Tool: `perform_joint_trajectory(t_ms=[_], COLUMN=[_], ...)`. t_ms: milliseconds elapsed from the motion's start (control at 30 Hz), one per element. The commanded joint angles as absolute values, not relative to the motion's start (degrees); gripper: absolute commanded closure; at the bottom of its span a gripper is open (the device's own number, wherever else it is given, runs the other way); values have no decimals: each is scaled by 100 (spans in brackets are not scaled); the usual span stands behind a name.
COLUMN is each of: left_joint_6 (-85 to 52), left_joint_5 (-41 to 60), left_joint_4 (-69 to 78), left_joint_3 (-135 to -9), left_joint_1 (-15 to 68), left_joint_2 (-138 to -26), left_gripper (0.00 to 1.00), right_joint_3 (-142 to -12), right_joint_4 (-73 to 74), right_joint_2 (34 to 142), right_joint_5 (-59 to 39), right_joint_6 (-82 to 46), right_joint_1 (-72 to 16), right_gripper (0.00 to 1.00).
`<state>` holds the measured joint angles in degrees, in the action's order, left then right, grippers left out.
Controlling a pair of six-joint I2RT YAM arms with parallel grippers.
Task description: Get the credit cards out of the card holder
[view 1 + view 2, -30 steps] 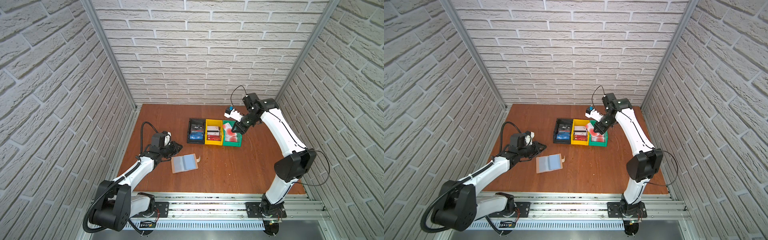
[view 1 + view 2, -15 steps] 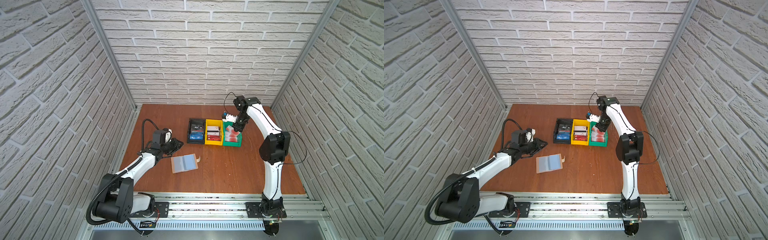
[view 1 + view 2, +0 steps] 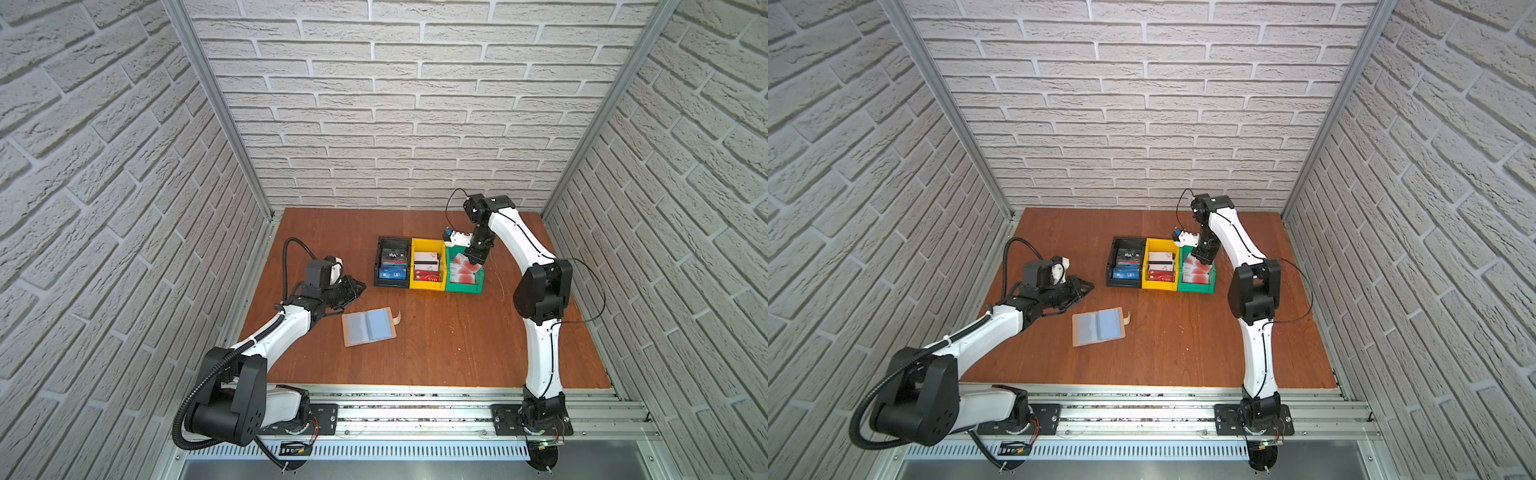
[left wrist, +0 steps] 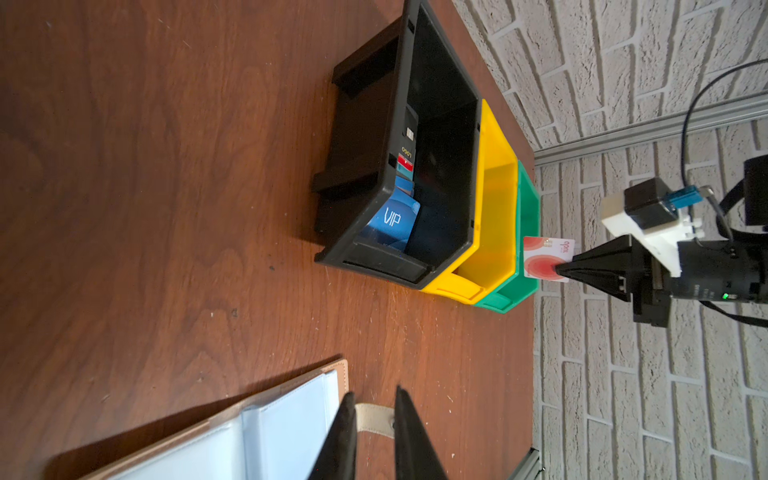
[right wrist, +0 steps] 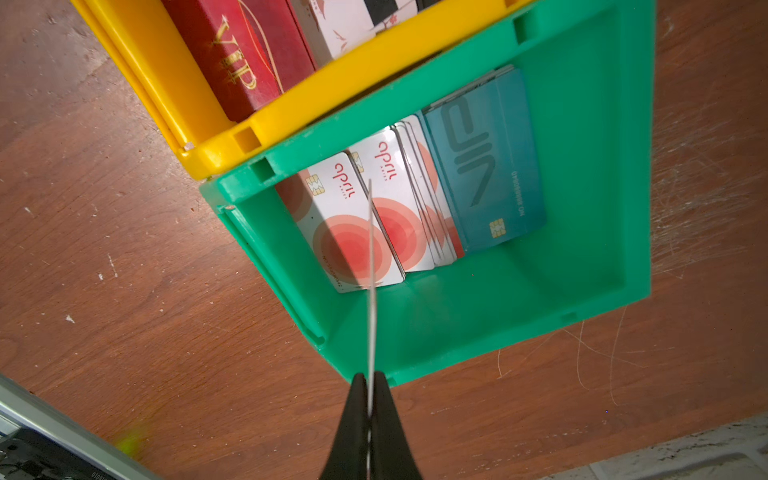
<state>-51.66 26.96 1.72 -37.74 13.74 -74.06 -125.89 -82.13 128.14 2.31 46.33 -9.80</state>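
Right jaws are pinching a pale red-circle card [image 4: 545, 254] just over the green bin [image 5: 636, 145]. Left jaws are a little apart, holding nothing, near the card holder [image 3: 368, 327]. It lies open on the desk [image 3: 436, 353], left of middle, toward the front edge.

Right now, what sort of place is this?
Probably a robot test cell, not a real room: brick-pattern wall panels in metal framing, two arms bolted to an aluminium rail, and a wooden tabletop with sorting bins.

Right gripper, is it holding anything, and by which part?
Yes: the right gripper pinches a thin pale plastic card with a red circle, gripping its edge by the red circle, above the green plastic bin.
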Motion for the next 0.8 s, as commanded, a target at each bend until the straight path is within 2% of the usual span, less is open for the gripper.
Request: perform_joint_trajectory(t_ms=[0,467,767], left_joint_6=[-5120,-5100,-5070], left_joint_5=[2619,2629,2655], left_joint_4=[307,312,276], left_joint_3=[-3793,-3744,-3710], left_joint_1=[1334,1305,1273], left_joint_2=[-7443,-7468,-7430], left_gripper=[80,80,80], right_joint_3=[-12473,-12179,-12123], right_joint_4=[-8332,-8387,-7998], right_joint_2=[13042,13351,13300], right_joint_5=[303,276,421], right_joint_6=[4645,4597,4302], right_joint_1=[-993,-1150,-1185], right_gripper=[95,94,77])
